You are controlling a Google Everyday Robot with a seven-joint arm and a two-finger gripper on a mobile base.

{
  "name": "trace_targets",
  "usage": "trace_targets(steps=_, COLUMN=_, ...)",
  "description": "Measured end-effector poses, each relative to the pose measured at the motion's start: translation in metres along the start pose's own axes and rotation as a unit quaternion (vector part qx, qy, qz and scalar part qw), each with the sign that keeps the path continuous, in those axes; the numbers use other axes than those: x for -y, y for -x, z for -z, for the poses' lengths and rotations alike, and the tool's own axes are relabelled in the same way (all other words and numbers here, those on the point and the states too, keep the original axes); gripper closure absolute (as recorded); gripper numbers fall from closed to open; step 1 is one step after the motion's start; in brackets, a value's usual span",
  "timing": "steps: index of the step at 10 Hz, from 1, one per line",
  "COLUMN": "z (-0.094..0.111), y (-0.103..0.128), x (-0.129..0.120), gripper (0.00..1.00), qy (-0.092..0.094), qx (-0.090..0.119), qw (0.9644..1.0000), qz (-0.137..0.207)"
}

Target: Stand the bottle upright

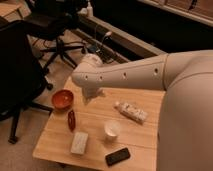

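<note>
Our white arm (150, 75) reaches leftward over the wooden table (55, 142), wrist bent down; the bottle (131, 112) lies flat at the far right; the gripper (89, 98) hangs beside the red bowl (62, 98), open or closed we cannot tell

You have the gripper (90, 98) over the wooden table's (145, 135) far-left part. Left of the jaws: black office chair (17, 75). Behind them: second office chair (57, 22), dark ledge (125, 42). Beige floor (37, 125), dim warm light.
</note>
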Motion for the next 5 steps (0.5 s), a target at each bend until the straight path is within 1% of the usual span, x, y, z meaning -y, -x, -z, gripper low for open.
trace_targets(steps=1, z=-0.007, y=0.000, x=0.020, gripper=0.35, qy=-0.003, qx=0.018, qw=0.9984, qz=0.053)
trace_targets(steps=2, z=-0.014, y=0.000, x=0.037, gripper=0.35, qy=-0.001, qx=0.028, qw=0.9957, qz=0.089)
trace_targets(steps=3, z=-0.019, y=-0.001, x=0.050, gripper=0.35, qy=0.000, qx=0.033, qw=0.9936, qz=0.108)
trace_targets(steps=4, z=-0.025, y=-0.004, x=0.068, gripper=0.35, qy=0.002, qx=0.040, qw=0.9899, qz=0.136)
trace_targets(steps=5, z=-0.029, y=-0.004, x=0.077, gripper=0.35, qy=0.003, qx=0.044, qw=0.9875, qz=0.151)
